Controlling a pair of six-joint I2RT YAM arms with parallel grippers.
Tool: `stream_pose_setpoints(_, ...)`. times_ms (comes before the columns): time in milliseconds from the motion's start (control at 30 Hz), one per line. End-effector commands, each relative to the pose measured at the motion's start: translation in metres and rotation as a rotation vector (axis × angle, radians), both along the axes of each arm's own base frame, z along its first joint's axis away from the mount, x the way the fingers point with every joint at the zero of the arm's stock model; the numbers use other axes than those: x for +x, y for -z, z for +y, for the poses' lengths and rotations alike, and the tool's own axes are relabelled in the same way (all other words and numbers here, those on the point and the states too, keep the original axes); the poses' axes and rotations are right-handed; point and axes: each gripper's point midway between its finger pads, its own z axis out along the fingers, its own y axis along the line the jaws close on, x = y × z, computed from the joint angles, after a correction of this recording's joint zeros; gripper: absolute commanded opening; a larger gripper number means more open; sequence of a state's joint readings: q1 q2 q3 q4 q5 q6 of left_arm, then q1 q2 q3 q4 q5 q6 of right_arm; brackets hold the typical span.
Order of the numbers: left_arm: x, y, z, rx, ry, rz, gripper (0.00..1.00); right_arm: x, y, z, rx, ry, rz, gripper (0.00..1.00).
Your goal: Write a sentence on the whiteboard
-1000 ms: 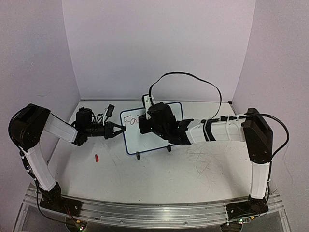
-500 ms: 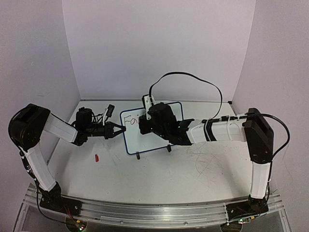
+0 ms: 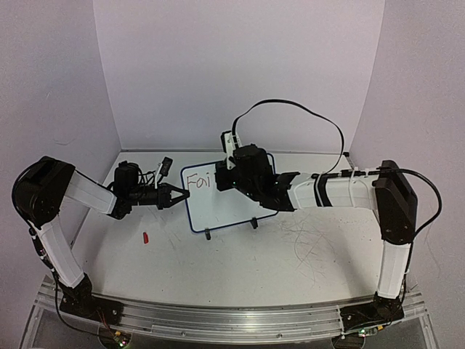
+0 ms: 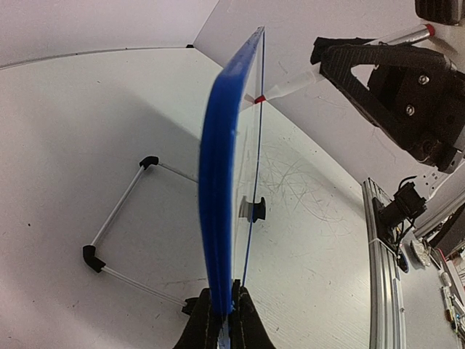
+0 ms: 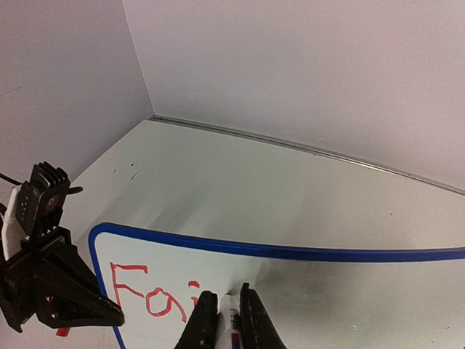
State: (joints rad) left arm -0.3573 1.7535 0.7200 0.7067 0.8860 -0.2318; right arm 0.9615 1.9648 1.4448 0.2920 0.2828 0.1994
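Observation:
The whiteboard [image 3: 229,207] stands upright on the table, blue-framed, with the sentence [image 3: 197,179] begun in red as "Fai". My left gripper [image 3: 183,195] is shut on the board's left edge; in the left wrist view the blue frame [image 4: 225,182] runs up from between the left gripper's [image 4: 224,323] closed jaws. My right gripper [image 5: 227,309] is shut on a white marker [image 5: 231,320]. The marker's red tip [image 4: 259,98] touches the board just right of the red letters [image 5: 149,294].
A small red cap [image 3: 146,237] lies on the table left of the board. The board rests on two black feet [image 3: 208,234]. A wire stand [image 4: 120,218] lies behind it. Old scribble marks [image 3: 305,243] cover the table on the right. Walls close three sides.
My right gripper has shifted up and to the right along the board, uncovering the letters "Fai". The left gripper and the board have not moved.

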Motion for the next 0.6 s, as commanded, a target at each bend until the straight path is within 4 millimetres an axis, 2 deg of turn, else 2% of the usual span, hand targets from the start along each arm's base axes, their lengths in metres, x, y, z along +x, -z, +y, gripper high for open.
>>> stream_pose_setpoints(0,0.006,-0.002,-0.002,0.034,-0.020,-0.042,0.00,0.007,-0.037,0.002,0.054,0.022,-0.070,0.00)
stream_pose_setpoints(367,0.006,-0.002,-0.002,0.034,-0.016,-0.040,0.00,0.012,-0.031,0.005,0.046,0.032,-0.065,0.00)
stream_pose_setpoints(567,0.006,-0.003,-0.002,0.034,-0.017,-0.042,0.00,0.012,-0.019,0.004,0.027,0.039,-0.040,0.00)
